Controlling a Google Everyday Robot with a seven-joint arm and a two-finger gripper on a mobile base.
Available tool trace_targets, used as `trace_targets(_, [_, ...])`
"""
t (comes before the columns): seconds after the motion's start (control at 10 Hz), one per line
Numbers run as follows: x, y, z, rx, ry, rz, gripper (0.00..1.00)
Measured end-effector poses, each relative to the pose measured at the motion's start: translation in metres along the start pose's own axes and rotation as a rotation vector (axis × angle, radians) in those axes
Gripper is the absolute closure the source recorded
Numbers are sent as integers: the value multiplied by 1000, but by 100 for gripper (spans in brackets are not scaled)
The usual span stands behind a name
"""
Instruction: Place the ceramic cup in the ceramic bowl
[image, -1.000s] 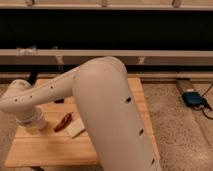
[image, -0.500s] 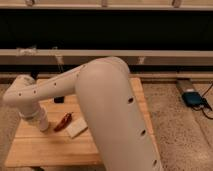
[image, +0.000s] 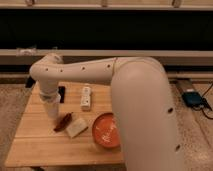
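The orange-red ceramic bowl (image: 105, 132) sits on the wooden table (image: 35, 145) at the front, partly hidden on its right by my big white arm. My gripper (image: 52, 111) points down over the table's left part, left of the bowl and high up near the chili pepper. A small white tapered shape at the gripper's tip may be the ceramic cup. I cannot tell it apart from the gripper. No cup stands on the table.
A small red chili pepper (image: 62, 122) and a flat white block (image: 76, 128) lie between the gripper and the bowl. A white oblong object (image: 86, 97) and a small black object (image: 62, 93) lie further back. A blue device (image: 192, 98) sits on the floor at right.
The gripper has moved right and slightly up, from the table's left edge towards the chili pepper. The big arm link has swung aside, and the bowl now shows.
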Motion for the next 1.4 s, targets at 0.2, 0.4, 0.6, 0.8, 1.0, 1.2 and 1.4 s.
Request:
trace_targets(0.2, [50, -4, -21, 8, -20, 73, 100])
trace_targets(0.4, [92, 3, -38, 14, -42, 117, 100])
trace_targets(0.6, [142, 19, -57, 31, -57, 169, 100])
trace_targets(0.8, [187, 30, -74, 53, -65, 233, 100])
trace_targets(1.0, [221, 41, -87, 68, -64, 283, 100])
trace_targets(1.2, [252, 57, -95, 73, -43, 321, 100])
trace_targets(1.4, [265, 65, -89, 56, -8, 338, 98])
